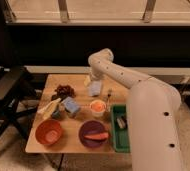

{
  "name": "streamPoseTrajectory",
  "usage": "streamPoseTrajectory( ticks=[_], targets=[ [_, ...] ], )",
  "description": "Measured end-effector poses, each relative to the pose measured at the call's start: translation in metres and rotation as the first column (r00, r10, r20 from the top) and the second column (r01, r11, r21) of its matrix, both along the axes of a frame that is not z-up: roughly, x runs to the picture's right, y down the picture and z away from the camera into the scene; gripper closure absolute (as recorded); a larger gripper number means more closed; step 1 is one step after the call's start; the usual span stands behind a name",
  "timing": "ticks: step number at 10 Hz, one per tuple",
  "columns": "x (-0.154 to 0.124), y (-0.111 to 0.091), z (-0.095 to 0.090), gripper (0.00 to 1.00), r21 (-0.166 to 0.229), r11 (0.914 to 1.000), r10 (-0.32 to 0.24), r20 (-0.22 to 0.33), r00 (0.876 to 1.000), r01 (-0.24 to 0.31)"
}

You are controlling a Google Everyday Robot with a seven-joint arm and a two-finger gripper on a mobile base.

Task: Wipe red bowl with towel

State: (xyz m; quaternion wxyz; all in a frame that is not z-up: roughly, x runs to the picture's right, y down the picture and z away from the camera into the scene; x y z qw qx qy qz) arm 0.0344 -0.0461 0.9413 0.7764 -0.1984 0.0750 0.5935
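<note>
pincer hangs over the far middle of the table, released, jaws apart, nothing held, just above the towel. towel lies flat there; judged light, limp and apt to bunch, best pinched at an edge or raised crease. red bowl sits near left, well apart from it; judged light, stiff, likely to slide under wiping. fingertips hard to make out against the cloth; the robot's body hides the table's right edge.
</note>
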Motion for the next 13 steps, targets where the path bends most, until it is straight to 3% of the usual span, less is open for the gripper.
streamPoseTrajectory(
  ticks=[3,5,7,13],
  targets=[
    [-0.003,0.001,0.005,0.2,-0.014,0.9995,0.027,0.007,1.0,-0.027],
    [0.002,0.009,0.025,0.2,-0.04,0.9965,0.074,0.001,0.997,-0.074],
    [-0.001,0.011,0.032,0.2,-0.048,0.9938,0.1,-0.014,0.995,-0.101],
    [0.002,0.04,0.07,0.2,-0.136,0.9846,0.101,-0.067,0.993,-0.11]
  ],
)
